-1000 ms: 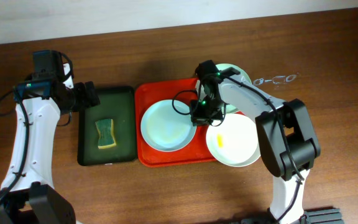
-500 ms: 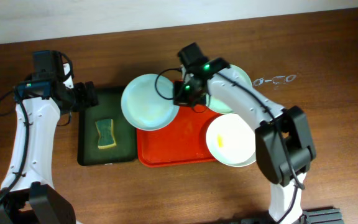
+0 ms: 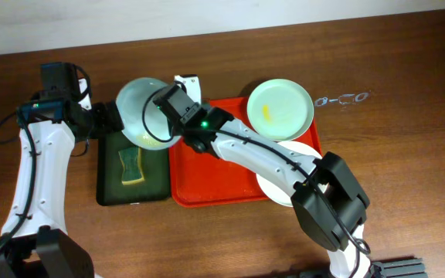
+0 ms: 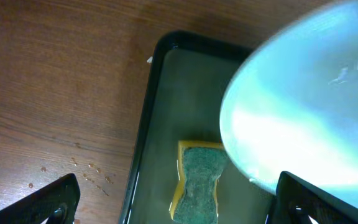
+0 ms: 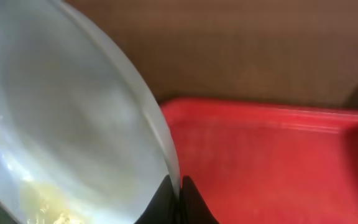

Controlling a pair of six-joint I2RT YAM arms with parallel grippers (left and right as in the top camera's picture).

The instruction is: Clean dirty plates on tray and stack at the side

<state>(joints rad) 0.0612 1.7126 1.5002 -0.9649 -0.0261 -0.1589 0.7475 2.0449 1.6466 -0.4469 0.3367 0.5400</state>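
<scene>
Now pinched at the rim between the closed fingers of the right gripper (image 5: 180, 200): a pale blue-green round shallow plate (image 3: 141, 112), tilted, raised above the dark green rectangular tray (image 3: 153, 184) and its yellow-and-green sponge (image 3: 132, 166), clear of the large red plastic tray (image 3: 207, 185). Just beside it, the left gripper (image 3: 108, 120), spread wide, holding nothing. Probably stiff, light, glossy and slippery; liable to pivot in a one-edge pinch. Best gripped deep on the rim, away from the yellow smear (image 5: 45, 211).
</scene>
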